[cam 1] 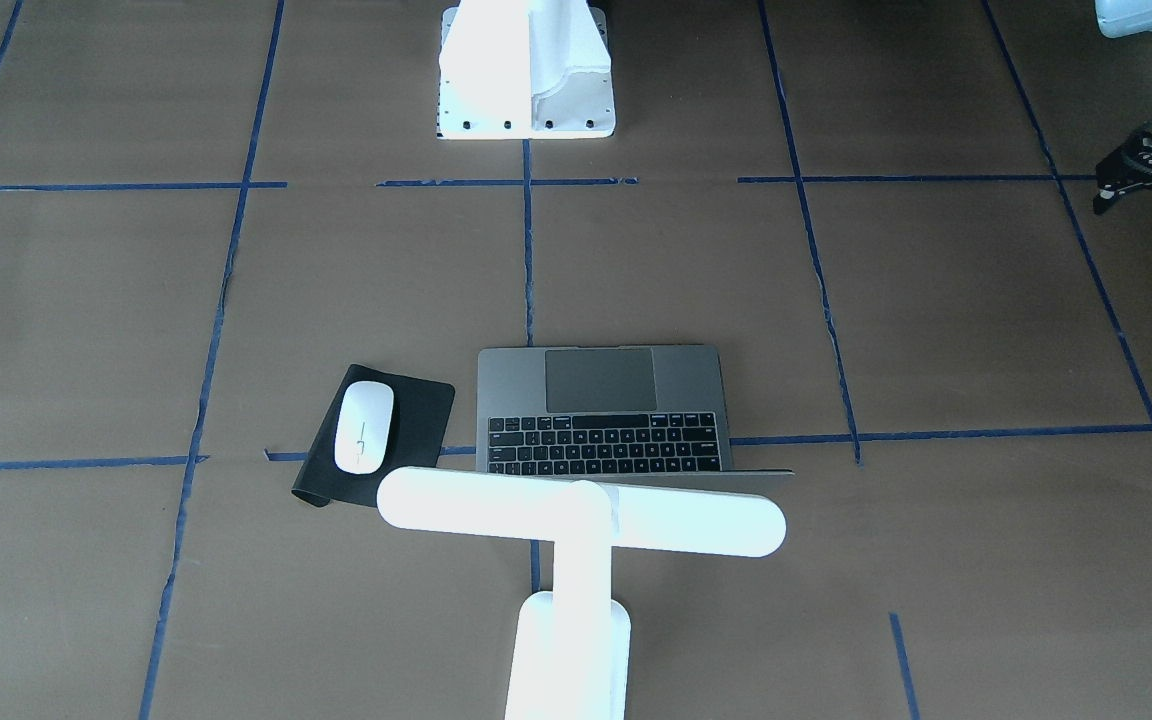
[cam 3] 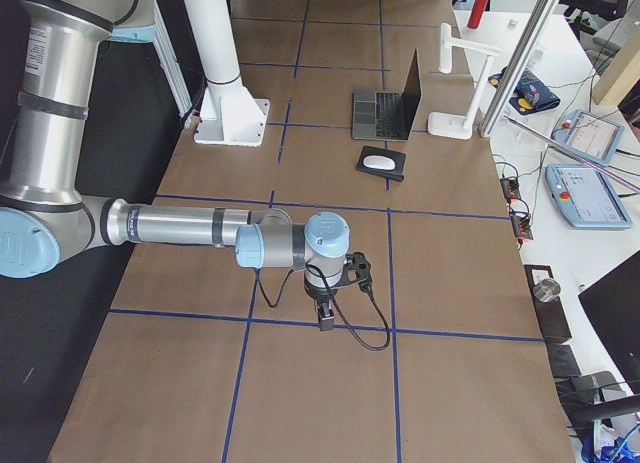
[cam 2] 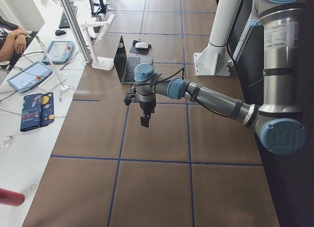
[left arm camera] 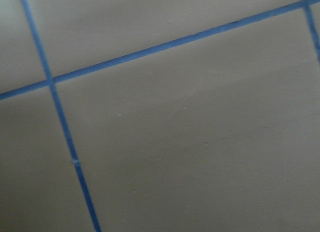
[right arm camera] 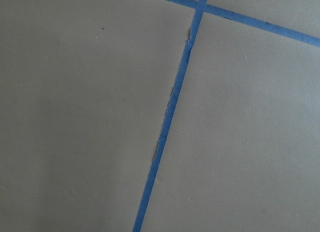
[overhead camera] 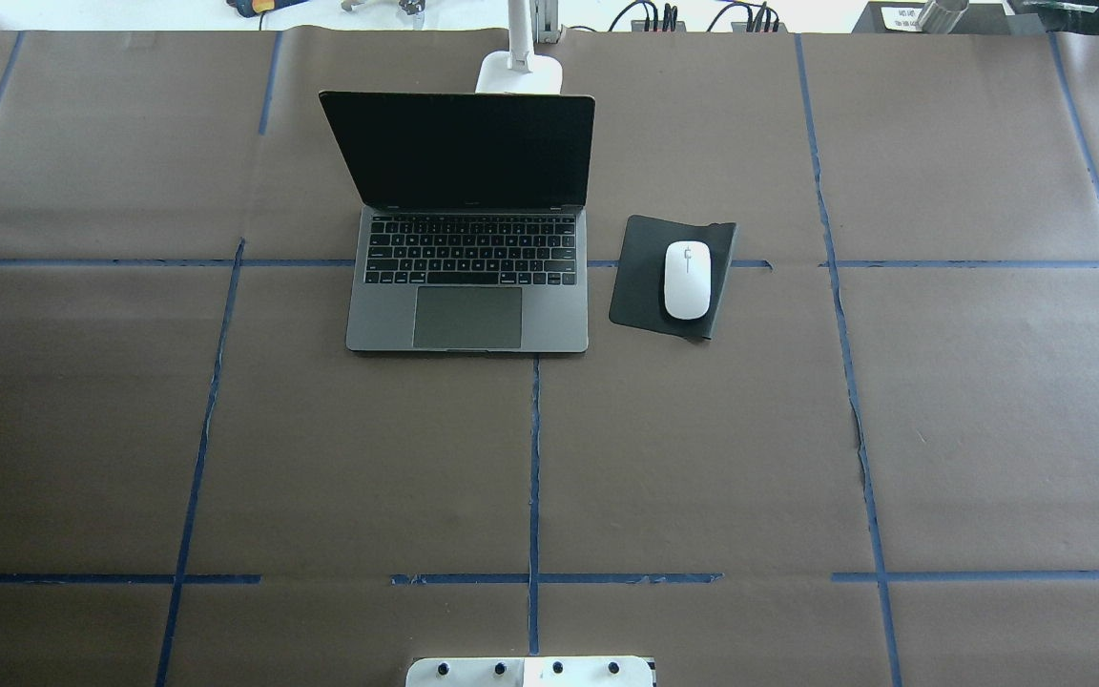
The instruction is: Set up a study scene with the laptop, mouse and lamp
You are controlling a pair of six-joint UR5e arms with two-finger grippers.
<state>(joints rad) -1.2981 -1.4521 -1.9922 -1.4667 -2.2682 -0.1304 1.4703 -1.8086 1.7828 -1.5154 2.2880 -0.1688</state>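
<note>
The left tool (cam 2: 145, 120) hangs over bare tabletop (cam 2: 157, 188) in the left-side view; it is open. Right-side view: the right tool (cam 3: 326, 318); I cannot tell whether that one is open or closed. From the front there is one laptop (cam 1: 604, 410), open, one mouse (cam 1: 364, 426) on one pad (cam 1: 421, 410) beside it, and one lamp (cam 1: 581, 522) behind the lid. Overhead, the scene looks finished; I'd say the next move is only parking the arms.
</note>
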